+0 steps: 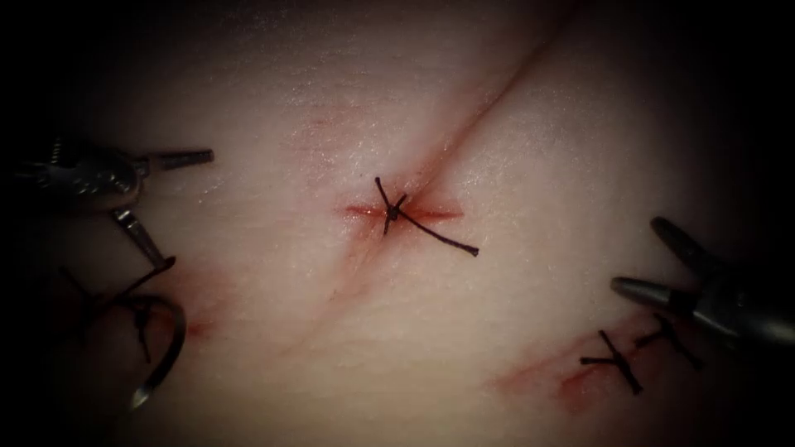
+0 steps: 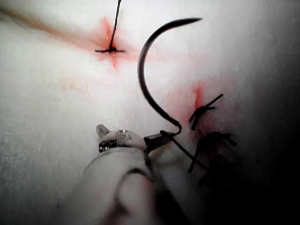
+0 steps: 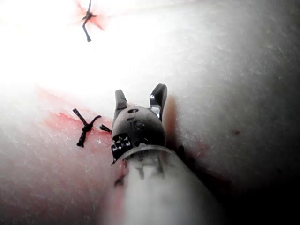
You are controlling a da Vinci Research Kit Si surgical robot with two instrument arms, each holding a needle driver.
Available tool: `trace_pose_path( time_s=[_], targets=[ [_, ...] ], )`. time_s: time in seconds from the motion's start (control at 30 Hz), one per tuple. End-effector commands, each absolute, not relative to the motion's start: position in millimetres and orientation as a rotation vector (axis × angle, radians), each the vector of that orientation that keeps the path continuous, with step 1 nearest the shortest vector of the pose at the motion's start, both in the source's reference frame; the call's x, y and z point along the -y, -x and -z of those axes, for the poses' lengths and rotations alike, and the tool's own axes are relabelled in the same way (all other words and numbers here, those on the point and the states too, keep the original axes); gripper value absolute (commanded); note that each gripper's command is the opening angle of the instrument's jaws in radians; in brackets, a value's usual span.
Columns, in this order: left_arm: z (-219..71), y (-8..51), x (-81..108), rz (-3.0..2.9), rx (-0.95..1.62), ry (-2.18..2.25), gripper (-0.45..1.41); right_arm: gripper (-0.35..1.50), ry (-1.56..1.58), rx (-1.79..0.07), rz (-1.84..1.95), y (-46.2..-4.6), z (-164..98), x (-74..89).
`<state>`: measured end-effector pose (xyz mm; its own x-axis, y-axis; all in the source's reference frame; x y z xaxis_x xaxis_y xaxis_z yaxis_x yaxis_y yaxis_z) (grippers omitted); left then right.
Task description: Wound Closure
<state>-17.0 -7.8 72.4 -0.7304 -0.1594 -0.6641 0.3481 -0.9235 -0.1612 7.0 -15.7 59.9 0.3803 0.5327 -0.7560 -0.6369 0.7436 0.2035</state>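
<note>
My left tool (image 1: 184,207) is at the left edge with its jaws spread wide, the needle hanging from one jaw's tip. The curved needle (image 1: 170,348) hangs above the tissue (image 1: 513,165) just below it, left of the cut (image 1: 480,108), and is not in the tissue. In the left wrist view the needle (image 2: 143,79) arches up from beside one jaw, point free. Its thread (image 1: 132,288) trails from the tail end past the lower jaw's tip. My right tool (image 1: 638,252) hovers at the right edge, open and empty; its jaws (image 3: 139,93) stand apart above the tissue.
A tied stitch (image 1: 392,213) with two cut ends closes the cut at the centre, with red fluid around it. Two more knots (image 1: 617,361) sit on a red mark at the lower right, under the right tool. Another dark knot (image 1: 141,316) lies inside the needle's curve.
</note>
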Motion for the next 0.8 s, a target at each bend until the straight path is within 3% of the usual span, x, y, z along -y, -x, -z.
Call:
trace_pose_path(
  time_s=[0.03,0.4,0.67,0.8],
  targets=[
    [-73.0,16.8,8.1,2.655,-0.407,-0.981,1.13,1.03,0.125,-0.913,-0.75,-7.8,-60.5,16.3],
    [-69.6,11.8,4.4,2.686,-0.405,-0.971,1.11,1.03,0.12,-0.915,-0.75,-8.0,-60.4,16.0],
    [-64.2,14.3,-1.4,2.837,-0.219,-1.237,0.57,1.01,0.114,-0.913,-0.752,-7.9,-59.8,15.7],
    [-62.5,18.2,-0.2,2.826,-0.259,-1.403,0.57,0.99,0.102,-0.918,-0.75,-7.8,-59.3,15.4]
  ],
)
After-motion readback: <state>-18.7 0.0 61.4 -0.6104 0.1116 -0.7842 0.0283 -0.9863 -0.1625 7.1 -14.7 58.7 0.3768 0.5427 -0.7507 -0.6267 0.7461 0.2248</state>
